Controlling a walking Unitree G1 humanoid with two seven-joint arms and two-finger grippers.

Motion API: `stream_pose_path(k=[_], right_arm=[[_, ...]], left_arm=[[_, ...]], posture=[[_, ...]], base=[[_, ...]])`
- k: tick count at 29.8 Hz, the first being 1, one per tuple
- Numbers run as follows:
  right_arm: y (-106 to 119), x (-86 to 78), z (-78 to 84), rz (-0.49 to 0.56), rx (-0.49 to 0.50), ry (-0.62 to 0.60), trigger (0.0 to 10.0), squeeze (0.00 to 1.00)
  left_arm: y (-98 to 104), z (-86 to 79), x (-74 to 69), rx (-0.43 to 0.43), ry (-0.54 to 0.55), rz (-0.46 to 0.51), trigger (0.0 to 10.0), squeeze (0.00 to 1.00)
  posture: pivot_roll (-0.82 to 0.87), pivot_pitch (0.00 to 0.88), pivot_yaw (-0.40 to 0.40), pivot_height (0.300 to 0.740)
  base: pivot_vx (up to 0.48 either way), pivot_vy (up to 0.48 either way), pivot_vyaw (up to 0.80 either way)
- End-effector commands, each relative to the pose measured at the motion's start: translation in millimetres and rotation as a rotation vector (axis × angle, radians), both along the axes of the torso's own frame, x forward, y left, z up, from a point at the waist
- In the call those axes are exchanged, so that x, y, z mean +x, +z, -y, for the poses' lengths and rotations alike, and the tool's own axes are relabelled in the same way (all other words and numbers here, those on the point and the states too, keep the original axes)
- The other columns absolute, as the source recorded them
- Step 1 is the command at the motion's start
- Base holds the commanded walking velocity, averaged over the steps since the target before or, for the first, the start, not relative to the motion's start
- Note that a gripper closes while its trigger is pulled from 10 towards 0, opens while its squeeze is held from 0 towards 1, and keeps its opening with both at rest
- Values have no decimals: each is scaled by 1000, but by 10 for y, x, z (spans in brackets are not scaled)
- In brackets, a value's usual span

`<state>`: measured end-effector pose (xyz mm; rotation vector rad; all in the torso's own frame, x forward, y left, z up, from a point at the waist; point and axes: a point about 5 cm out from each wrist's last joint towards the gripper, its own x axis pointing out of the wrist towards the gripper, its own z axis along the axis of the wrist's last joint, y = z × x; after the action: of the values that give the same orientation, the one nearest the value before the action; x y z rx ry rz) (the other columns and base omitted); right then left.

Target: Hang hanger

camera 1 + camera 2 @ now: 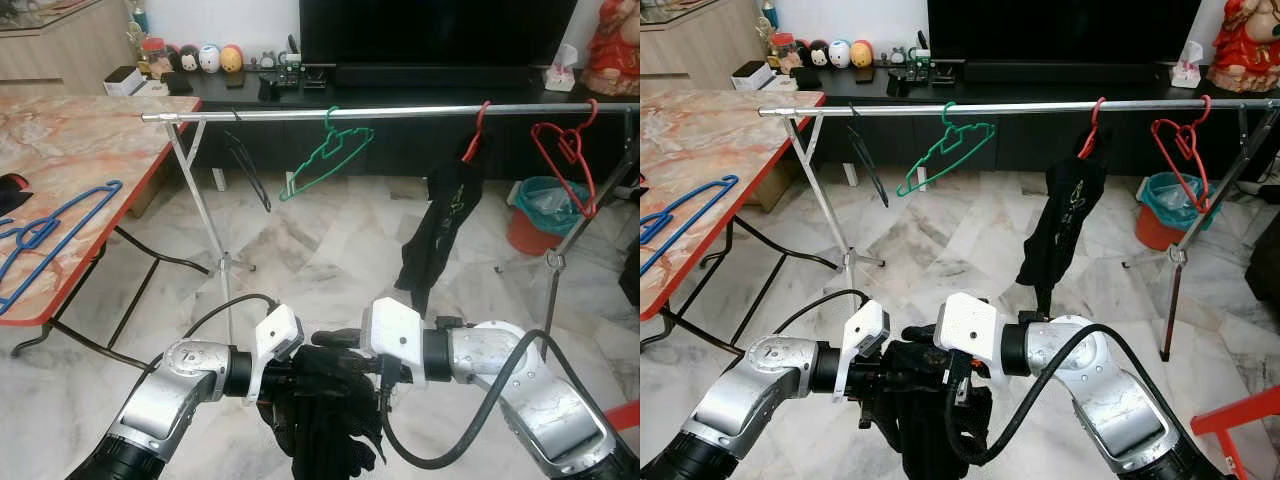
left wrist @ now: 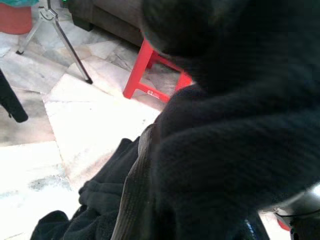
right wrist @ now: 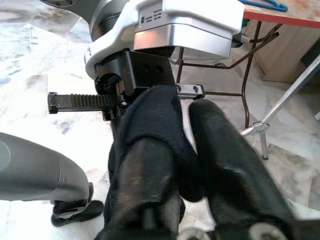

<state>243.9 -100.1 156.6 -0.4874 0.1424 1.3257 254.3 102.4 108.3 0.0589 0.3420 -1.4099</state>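
Both my grippers meet low in front of me, the left gripper (image 1: 290,375) pinched on a bunched black garment (image 1: 930,420) and the right gripper open at it; I cannot make out a hanger in it. The metal rail (image 1: 400,112) stands well ahead, so I should lift evenly toward the bare stretch between the green hanger (image 1: 325,160) and the hung black garment (image 1: 440,225).

rail (image 1: 400,112) open between green hanger (image 1: 325,160) and black garment (image 1: 440,225).

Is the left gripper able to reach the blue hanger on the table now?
Probably not: the left gripper is low at the black garment, which both grippers meet, while the blue hanger lies far off on the table.
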Motion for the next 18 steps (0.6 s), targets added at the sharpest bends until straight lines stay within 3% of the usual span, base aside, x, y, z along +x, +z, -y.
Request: stream_pose_path(k=[1,7,18], right_arm=[[-7,-42,-14,-4,-1,29,10000,1000],[-63,-47,49,-18,-35,5,10000,1000],[-192,-186,380,-91,-64,-117,10000,1000]], left_arm=[[70,0,21,-27,5,18,0,0],[77,-3,25,-33,11,17,0,0],[81,-23,42,-42,26,14,0,0]], posture=[[33,10,27,740],[29,16,27,740],[23,22,28,740]], base=[[0,0,0],[0,0,0],[0,0,0]])
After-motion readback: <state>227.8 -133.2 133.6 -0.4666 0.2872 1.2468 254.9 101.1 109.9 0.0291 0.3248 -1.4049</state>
